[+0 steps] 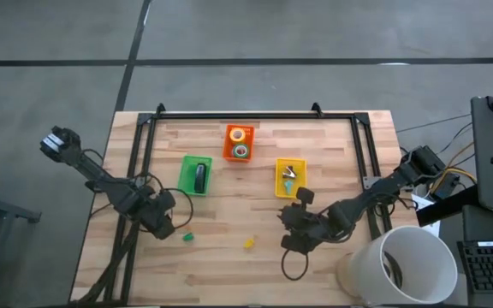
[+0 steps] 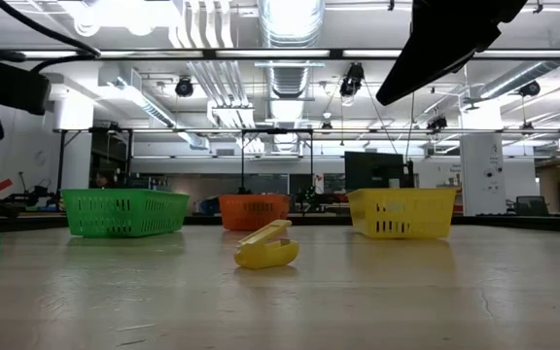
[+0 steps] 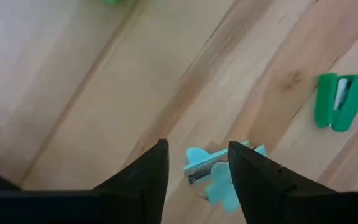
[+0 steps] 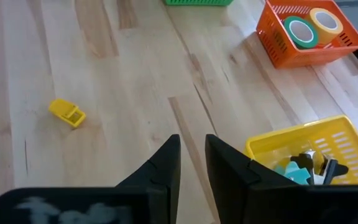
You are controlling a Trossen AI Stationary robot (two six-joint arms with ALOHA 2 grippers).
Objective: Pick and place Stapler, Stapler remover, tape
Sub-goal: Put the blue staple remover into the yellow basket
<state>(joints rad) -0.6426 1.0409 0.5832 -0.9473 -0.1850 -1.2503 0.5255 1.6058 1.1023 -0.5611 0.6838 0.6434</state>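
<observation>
A: Where does the left gripper (image 3: 197,171) sit?
B: Low over the worktop (image 1: 229,257), its fingers (image 3: 146,177) spread around a teal staple remover (image 3: 219,177) that lies on the wood, a green one (image 3: 339,101) nearby.

A: And the right gripper (image 4: 192,163)?
B: Beside the yellow basket (image 4: 272,146), fingers narrowly apart, holding nothing.

A: The task's things?
B: The stapler (image 1: 199,177) lies in the green basket (image 1: 186,171); tape (image 4: 300,31) sits in the orange basket (image 4: 284,55).

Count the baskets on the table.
3: green basket on the left, orange basket in the middle toward the table's far edge, yellow basket on the right. None appears hidden.
</observation>
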